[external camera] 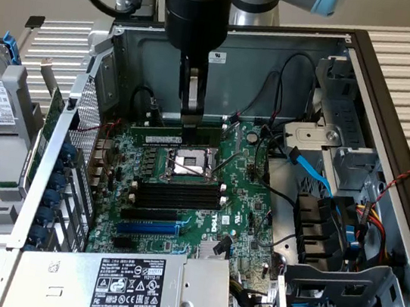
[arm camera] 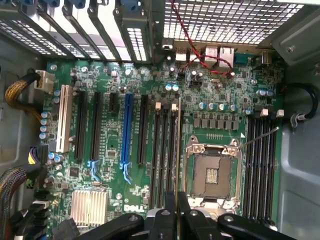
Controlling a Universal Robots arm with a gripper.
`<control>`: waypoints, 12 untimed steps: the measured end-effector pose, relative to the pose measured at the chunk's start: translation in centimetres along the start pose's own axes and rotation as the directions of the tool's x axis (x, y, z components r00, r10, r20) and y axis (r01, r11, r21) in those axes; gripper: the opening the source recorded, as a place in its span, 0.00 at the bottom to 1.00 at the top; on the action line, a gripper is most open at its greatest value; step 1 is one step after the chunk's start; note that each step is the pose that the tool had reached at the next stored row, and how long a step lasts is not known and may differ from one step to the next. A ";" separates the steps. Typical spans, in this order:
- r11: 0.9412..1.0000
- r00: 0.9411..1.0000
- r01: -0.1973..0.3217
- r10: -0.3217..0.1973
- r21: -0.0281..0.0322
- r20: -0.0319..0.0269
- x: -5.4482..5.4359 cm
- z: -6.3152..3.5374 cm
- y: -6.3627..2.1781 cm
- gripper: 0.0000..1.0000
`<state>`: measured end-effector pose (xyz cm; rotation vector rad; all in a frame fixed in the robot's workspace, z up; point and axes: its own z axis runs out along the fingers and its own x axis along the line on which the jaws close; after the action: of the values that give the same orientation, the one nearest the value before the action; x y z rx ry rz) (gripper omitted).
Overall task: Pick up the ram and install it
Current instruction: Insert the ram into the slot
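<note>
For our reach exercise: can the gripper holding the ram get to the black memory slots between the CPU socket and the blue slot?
Probably yes: the gripper, shut on the ram, hangs above those memory slots; they look empty, with no cable across.

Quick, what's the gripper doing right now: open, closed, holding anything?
The gripper is closed, holding the ram by its edge.
</note>
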<state>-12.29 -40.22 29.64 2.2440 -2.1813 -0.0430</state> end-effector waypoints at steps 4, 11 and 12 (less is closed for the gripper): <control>1.000 1.000 0.000 0.000 0.001 0.000 0.0 0.66 -0.08 0.13; 1.000 1.000 -0.001 0.001 0.004 0.000 0.1 1.19 -0.15 0.13; 1.000 1.000 -0.002 0.002 0.006 0.000 0.1 1.29 -0.16 0.13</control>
<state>-12.16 -40.34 28.34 2.2450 -2.1860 -0.0363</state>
